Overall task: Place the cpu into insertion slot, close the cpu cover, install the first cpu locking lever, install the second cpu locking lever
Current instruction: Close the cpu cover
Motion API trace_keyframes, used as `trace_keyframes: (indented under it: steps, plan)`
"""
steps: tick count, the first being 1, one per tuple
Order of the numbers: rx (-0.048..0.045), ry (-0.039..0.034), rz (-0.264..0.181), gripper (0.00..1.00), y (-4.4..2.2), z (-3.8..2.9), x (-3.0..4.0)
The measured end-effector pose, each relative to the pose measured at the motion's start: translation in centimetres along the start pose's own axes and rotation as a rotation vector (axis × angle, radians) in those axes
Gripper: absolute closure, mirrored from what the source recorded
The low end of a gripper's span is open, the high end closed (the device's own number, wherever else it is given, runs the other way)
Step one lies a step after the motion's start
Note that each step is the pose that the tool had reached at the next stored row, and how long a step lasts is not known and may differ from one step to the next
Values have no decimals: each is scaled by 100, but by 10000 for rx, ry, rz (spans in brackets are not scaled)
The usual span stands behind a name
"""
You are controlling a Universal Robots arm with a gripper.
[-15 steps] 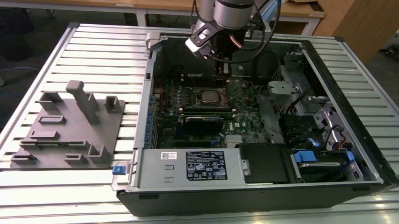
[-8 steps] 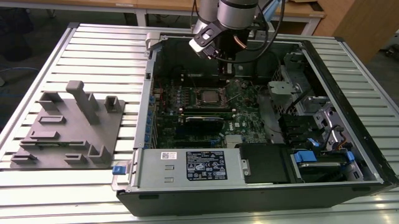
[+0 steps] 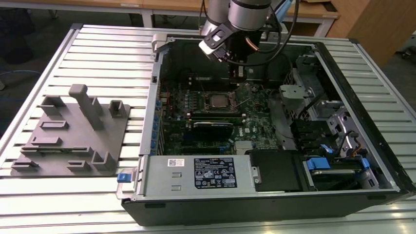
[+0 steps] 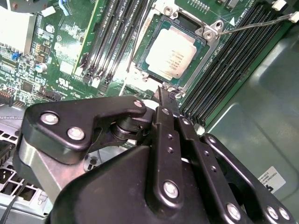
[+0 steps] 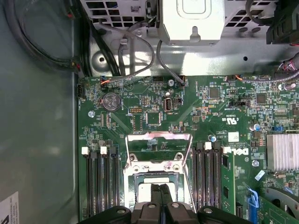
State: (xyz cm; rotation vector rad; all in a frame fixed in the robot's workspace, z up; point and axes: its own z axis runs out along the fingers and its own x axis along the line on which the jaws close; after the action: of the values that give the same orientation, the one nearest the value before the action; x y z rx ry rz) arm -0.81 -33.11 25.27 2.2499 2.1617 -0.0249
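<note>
Exterior view, upper centre: black two-finger gripper [image 3: 239, 73], jaws pressed together and empty, near the dark-rimmed square insertion slot [image 3: 208, 102] at mid-frame. Silvery-grey square cpu [image 4: 175, 56] sits there; thin silver-framed cpu cover [image 5: 159, 136] stands open. Cover closing appears in hand, calling for a push on that frame.

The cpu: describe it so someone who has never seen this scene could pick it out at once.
Look inside the open computer case at the green circuit board. Between two banks of long black memory slots lies the square insertion slot, and the cpu sits in it. It is the flat square with a silvery-grey metal top, unlike the dark narrow slots beside it.
</note>
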Motion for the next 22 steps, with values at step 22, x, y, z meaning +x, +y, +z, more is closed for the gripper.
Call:
trace_keyframes:
  steps: [22]
  plan:
    - [22,273,-1,90,10,-25,0]
